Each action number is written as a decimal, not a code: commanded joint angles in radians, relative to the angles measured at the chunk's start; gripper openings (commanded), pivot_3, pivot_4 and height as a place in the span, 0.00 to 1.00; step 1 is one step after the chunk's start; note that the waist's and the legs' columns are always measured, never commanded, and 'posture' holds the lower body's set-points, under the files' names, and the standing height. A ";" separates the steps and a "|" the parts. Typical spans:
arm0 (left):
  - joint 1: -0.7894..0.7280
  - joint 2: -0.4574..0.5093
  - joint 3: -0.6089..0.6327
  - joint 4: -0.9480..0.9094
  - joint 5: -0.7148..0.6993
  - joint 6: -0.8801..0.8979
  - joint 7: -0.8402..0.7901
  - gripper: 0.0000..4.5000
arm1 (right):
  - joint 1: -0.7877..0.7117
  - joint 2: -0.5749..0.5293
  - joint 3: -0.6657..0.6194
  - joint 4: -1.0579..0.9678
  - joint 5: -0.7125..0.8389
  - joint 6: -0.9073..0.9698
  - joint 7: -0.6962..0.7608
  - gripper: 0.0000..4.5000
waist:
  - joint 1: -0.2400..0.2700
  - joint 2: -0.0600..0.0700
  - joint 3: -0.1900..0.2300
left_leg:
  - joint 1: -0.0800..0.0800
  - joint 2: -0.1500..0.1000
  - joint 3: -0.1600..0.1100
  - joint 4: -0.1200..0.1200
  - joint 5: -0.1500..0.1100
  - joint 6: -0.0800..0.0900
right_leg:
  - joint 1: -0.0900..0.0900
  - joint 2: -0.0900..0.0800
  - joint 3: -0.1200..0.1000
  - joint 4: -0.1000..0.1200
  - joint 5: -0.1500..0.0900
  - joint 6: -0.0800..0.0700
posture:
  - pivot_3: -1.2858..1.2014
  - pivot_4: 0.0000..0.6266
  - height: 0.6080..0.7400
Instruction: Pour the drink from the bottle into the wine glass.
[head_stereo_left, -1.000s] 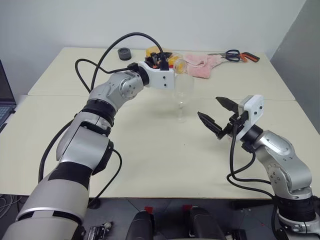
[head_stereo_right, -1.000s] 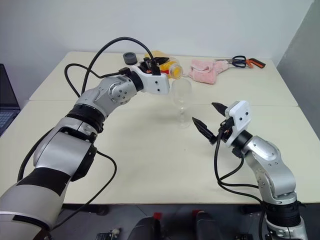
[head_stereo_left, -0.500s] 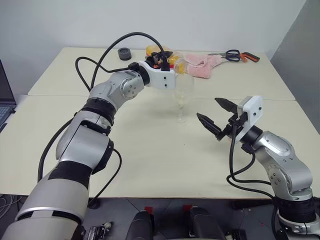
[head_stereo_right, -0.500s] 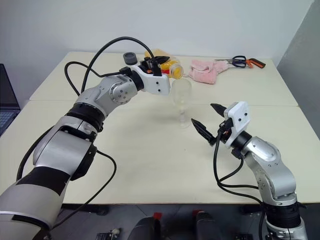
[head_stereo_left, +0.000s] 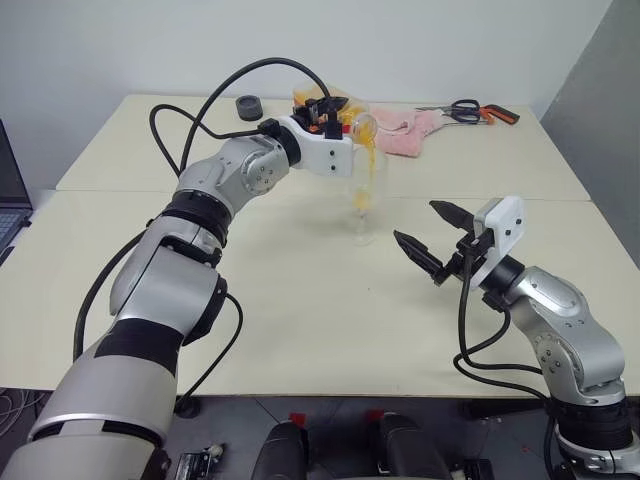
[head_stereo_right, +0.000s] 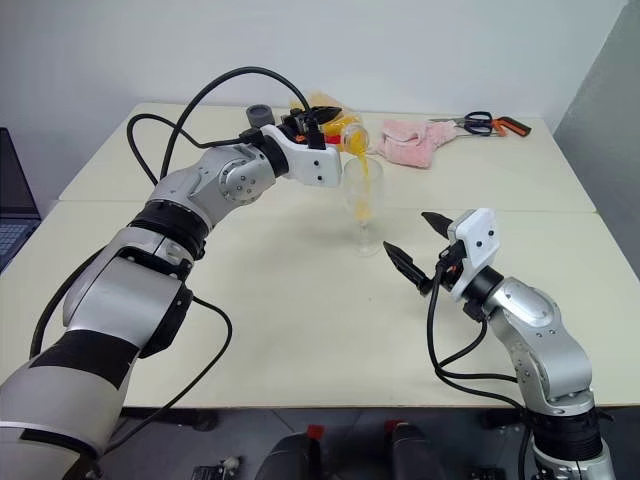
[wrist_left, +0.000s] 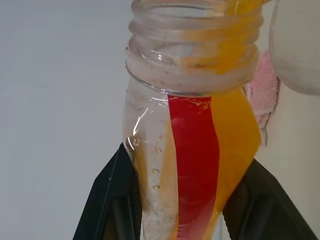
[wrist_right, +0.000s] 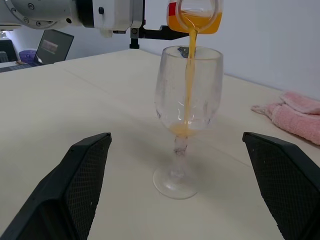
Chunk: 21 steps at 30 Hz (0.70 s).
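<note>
Left pincer (head_stereo_right: 318, 120): clamped on the bottle (wrist_left: 192, 150), its two black fingers (wrist_left: 107, 200) pressed against opposite sides of the squarish body.
Bottle: uncapped and tipped over, long axis near level, mouth hanging just above the rim of the wine glass (wrist_right: 187, 107) on its far side.
Drink (wrist_right: 189, 80): fell in a thin orange stream from the bottle's mouth into the bowl; a little had pooled at the bottom of the bowl, and much of it lay in the bottle.
Wine glass: stood upright on the table (head_stereo_left: 300, 300), near the middle, directly below the bottle's mouth, untouched by either pincer.
Right pincer (head_stereo_left: 434, 238): fingers spread wide and empty, held above the table on the near right of the glass, pointing towards it but well apart from it.
Key relation: mouth over bowl; the stream landed inside the rim, so the next tilt depended on keeping the mouth centred there.
Nearer arm: the left, already pouring.
Progress, as judged: pour just under way, glass mostly empty.
Risk: a sharper tilt could send the stream past the far rim.
</note>
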 joint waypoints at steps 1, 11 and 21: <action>-0.052 0.020 0.009 -0.020 -0.005 -0.010 0.029 0.36 | -0.004 0.003 0.000 -0.041 0.002 -0.018 -0.003 1.00 | 0.000 0.000 0.000 | 0.000 0.000 0.000 0.000 0.000 0.000 | 0.000 0.000 0.000 0.000 0.000 0.000 | 0.52 0.24 1.00; -0.055 0.027 0.006 -0.022 0.001 -0.014 0.032 0.36 | -0.002 0.007 0.001 -0.040 -0.001 -0.024 -0.002 1.00 | 0.000 0.000 0.000 | 0.000 0.000 0.000 0.000 0.000 0.000 | 0.000 0.000 0.000 0.000 0.000 0.000 | 0.52 0.24 1.00; -0.061 0.026 0.006 -0.014 0.002 -0.013 0.034 0.36 | 0.018 0.027 -0.022 -0.032 -0.001 -0.115 0.021 1.00 | 0.000 0.000 0.000 | 0.000 0.000 0.000 0.000 0.000 0.000 | 0.000 0.000 0.000 0.000 0.000 0.000 | 0.52 0.24 1.00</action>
